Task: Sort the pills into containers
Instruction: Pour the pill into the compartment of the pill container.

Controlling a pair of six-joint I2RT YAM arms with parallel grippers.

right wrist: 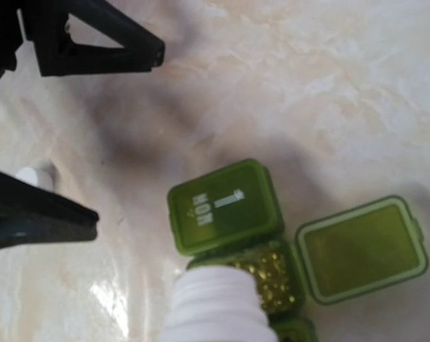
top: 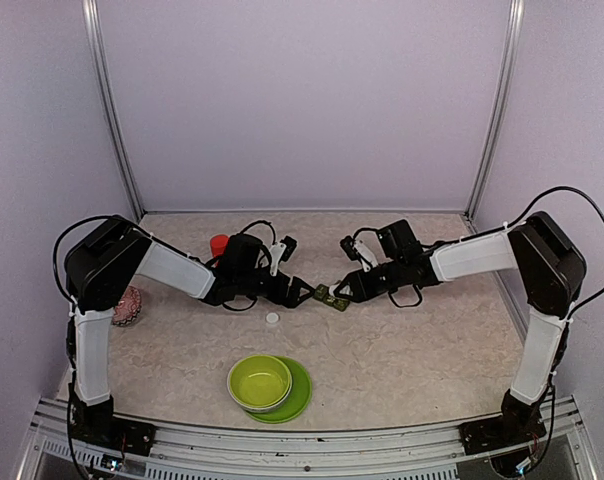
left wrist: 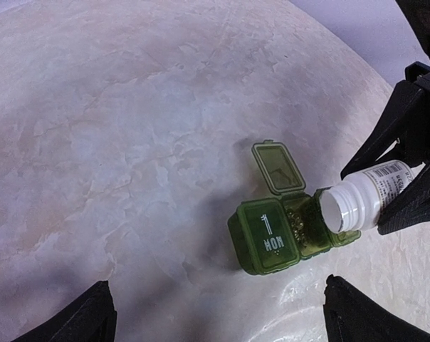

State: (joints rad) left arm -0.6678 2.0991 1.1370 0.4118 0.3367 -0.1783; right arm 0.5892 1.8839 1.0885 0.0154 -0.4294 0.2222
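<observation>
The containers (left wrist: 266, 236) are a dark green strip box lying on the table (top: 330, 297). Its "MON" lid (right wrist: 222, 206) is closed. The middle compartment's lid (right wrist: 361, 249) is flipped open, and small golden pills (right wrist: 275, 274) lie inside that compartment. My right gripper (top: 354, 288) is shut on a white pill bottle (left wrist: 363, 201). The bottle is tipped, with its open mouth (right wrist: 215, 303) over the middle compartment. My left gripper (left wrist: 218, 303) hovers open just left of the box with nothing between its fingers (right wrist: 94, 39).
A white bottle cap (top: 272, 318) lies near the left gripper. An orange-red bottle (top: 219, 245) stands behind the left arm. A lime-green bowl (top: 260, 380) on its plate (top: 300, 396) sits at the front centre. A pinkish object (top: 129, 305) lies at the far left.
</observation>
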